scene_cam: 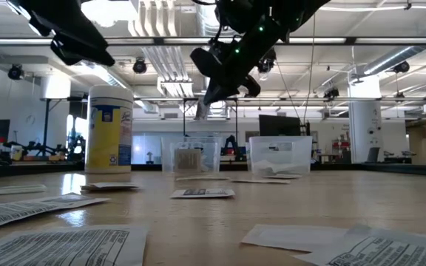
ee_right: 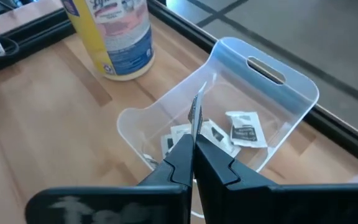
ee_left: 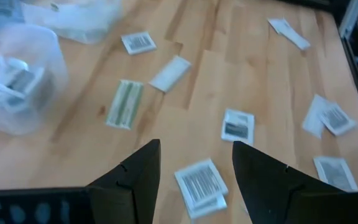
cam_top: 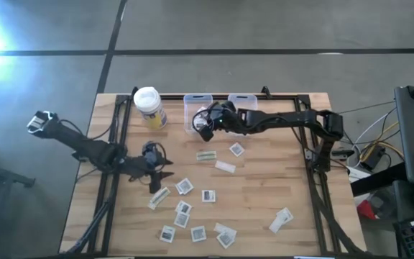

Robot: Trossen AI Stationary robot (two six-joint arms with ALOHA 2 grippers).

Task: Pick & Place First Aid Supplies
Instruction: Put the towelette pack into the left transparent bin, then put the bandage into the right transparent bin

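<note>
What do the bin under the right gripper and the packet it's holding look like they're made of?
Bin: clear, smooth plastic, probably rigid; the packets inside and the table show through its walls, and a handle slot is cut in the rim.
Packet, pinched edge-on in the right gripper: thin and flat, white with dark print; likely paper or foil-backed paper, cannot tell which.

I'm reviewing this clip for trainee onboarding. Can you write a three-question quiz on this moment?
1. True or false: the right pincer grips a packet edge-on above a clear bin.
2. What stands on the table beside that bin? A) a mug B) a yellow wipes canister C) a tape roll
3. Fill in: the left pincer hovers ____ over the loose packets on the table.

Key: 1 true. 2 B, the yellow wipes canister. 3 open.
</note>
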